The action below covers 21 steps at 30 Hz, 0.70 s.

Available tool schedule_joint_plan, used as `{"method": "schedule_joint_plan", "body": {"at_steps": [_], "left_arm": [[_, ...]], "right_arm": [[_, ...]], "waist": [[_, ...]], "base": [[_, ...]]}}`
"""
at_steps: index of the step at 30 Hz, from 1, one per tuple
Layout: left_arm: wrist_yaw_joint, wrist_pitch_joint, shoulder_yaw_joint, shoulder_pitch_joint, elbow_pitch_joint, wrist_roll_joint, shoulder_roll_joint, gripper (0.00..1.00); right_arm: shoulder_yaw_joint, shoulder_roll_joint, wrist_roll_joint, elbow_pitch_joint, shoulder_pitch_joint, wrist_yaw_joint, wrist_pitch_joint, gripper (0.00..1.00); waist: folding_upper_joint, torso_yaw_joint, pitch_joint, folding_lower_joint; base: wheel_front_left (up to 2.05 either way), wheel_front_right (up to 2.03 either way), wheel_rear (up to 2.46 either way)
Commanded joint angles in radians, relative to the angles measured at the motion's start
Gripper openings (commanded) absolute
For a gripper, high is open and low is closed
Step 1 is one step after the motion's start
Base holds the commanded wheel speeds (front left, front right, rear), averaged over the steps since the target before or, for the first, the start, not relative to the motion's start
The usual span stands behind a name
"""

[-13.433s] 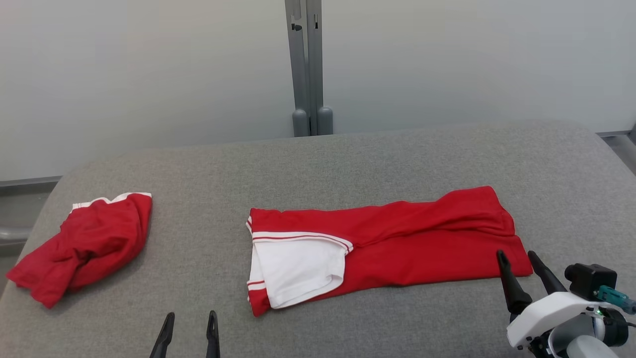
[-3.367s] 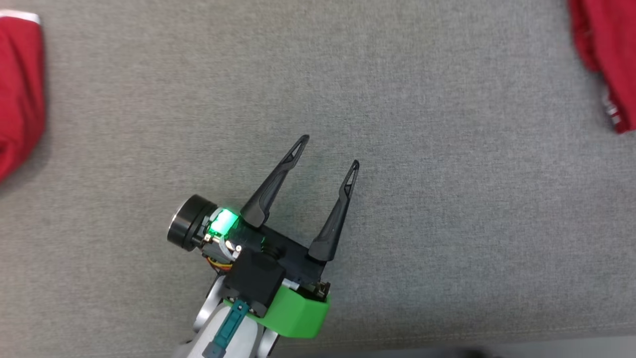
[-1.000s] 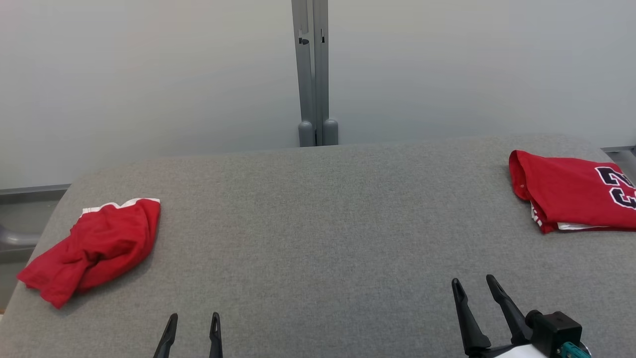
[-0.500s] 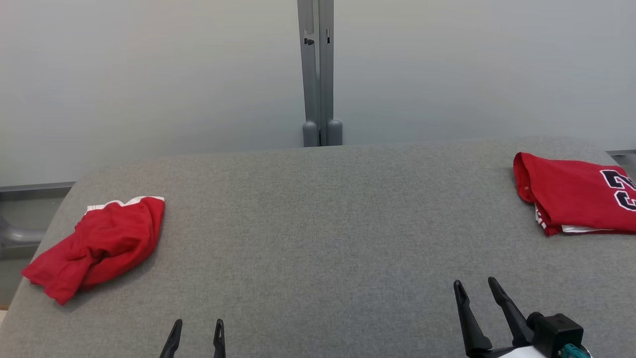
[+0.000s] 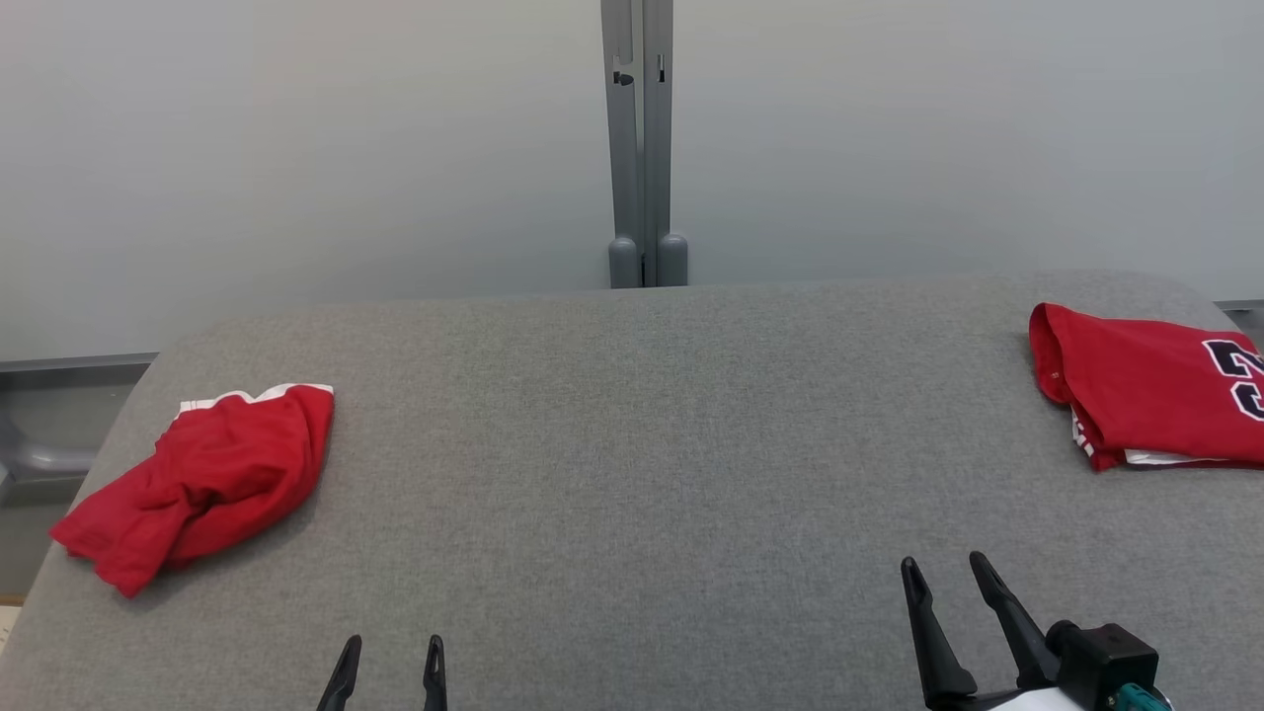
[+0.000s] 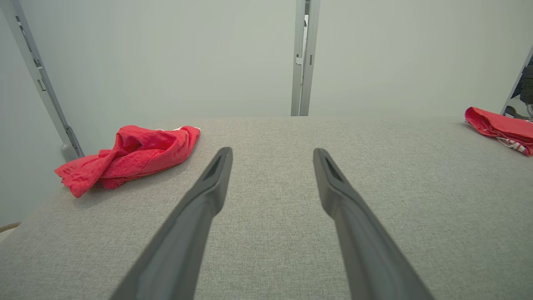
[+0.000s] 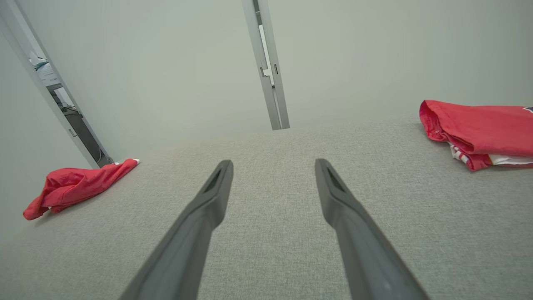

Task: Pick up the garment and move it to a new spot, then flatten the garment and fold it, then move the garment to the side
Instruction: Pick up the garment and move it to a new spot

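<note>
A folded red garment [image 5: 1150,400] with a dark number on it lies at the far right of the grey padded table [image 5: 652,444]; it shows too in the right wrist view [image 7: 479,123] and the left wrist view [image 6: 499,129]. My left gripper [image 5: 390,647] stands open at the bottom left, holding nothing. My right gripper [image 5: 943,573] is open at the bottom right, well short of the folded garment. Each wrist view looks along its own spread, empty fingers [image 6: 212,183] [image 7: 214,187].
A crumpled red garment [image 5: 202,479] with white trim lies near the table's left edge, seen also in the wrist views [image 6: 129,154] [image 7: 70,185]. A grey post [image 5: 642,148] stands against the pale wall behind the table's far edge.
The head view has shifted slightly, so everything sits a little further right in it. Both grippers stay open and low near the table's front edge, and both garments lie as before.
</note>
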Motion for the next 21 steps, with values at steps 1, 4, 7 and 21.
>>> {"method": "schedule_joint_plan", "body": {"at_steps": [1,4,7,21], "left_arm": [[-0.001,0.0,0.005,-0.007,0.001,0.008,0.001,1.0],[-0.001,0.0,0.005,-0.009,0.002,0.006,0.001,1.0],[-0.002,0.0,0.002,-0.013,0.003,0.006,0.001,1.0],[0.008,0.0,0.003,-0.021,-0.001,0.012,0.001,1.0]], "right_arm": [[-0.001,0.002,-0.005,0.004,0.012,0.0,-0.003,1.0],[0.003,0.003,-0.001,0.008,0.011,0.0,-0.003,1.0],[0.006,0.004,0.001,0.01,0.011,0.0,-0.003,1.0],[0.034,0.007,0.011,0.015,0.017,0.0,-0.003,1.0]], "waist": [[-0.0001,0.001,0.001,0.0001],[-0.0001,0.004,0.002,0.0001],[-0.0001,0.012,0.004,0.0001],[-0.0001,0.168,0.038,0.0001]], "base": [[0.0,0.0,0.0],[0.0,0.0,0.0],[0.0,0.0,0.0],[0.0,0.0,0.0]]}}
